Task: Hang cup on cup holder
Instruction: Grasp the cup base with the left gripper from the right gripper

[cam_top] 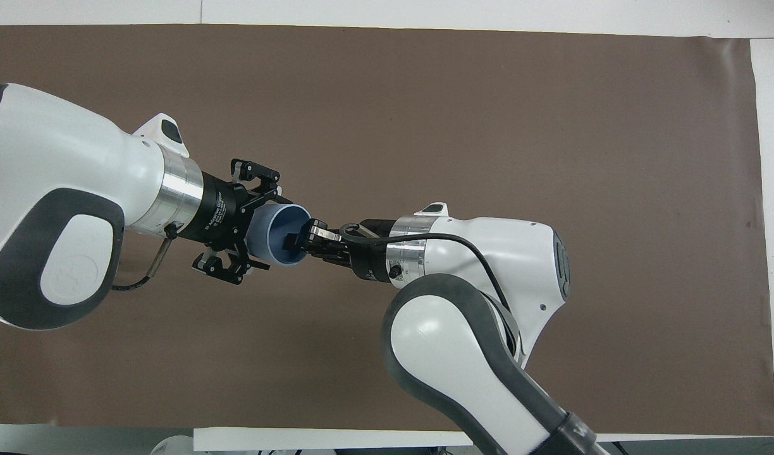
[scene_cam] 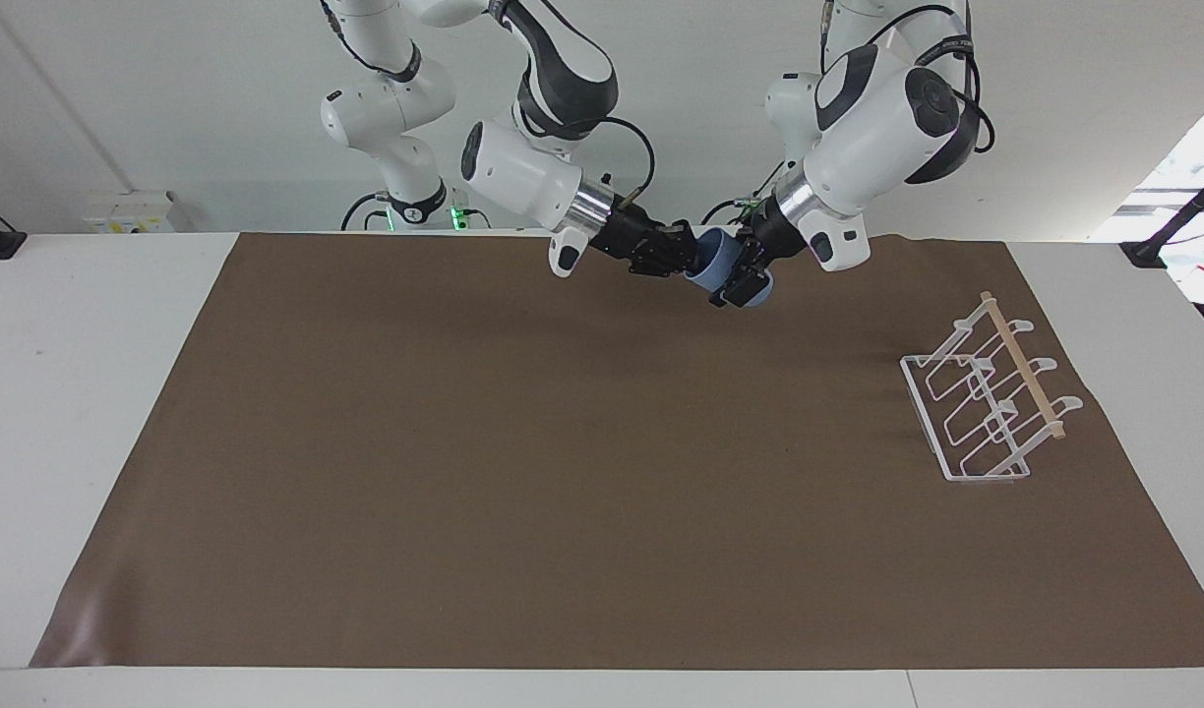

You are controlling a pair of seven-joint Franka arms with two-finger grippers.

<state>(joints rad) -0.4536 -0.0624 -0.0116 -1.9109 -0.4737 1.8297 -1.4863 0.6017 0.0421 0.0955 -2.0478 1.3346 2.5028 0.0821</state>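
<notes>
Light blue, the cup (scene_cam: 722, 267) (cam_top: 274, 235) lies tilted in mid-air over the brown mat (scene_cam: 563, 472) (cam_top: 488, 114). We find the right gripper (scene_cam: 683, 254) (cam_top: 298, 241) clamped on its rim, and the left gripper (scene_cam: 742, 280) (cam_top: 253, 229) with fingers spread around its body. We note the cup holder (scene_cam: 986, 403) standing well apart, at the left arm's end of the table (scene_cam: 90, 393).

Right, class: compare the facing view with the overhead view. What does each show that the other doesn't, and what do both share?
Only the facing view shows the cup holder standing on the brown mat toward the left arm's end of the table, plus both arms' bases.

Only the overhead view shows the cup's open mouth, with one finger of the right tool inside its rim.

Both show the cup held in the air over the mat, the left tool open, its fingers either side of the cup's base end.
</notes>
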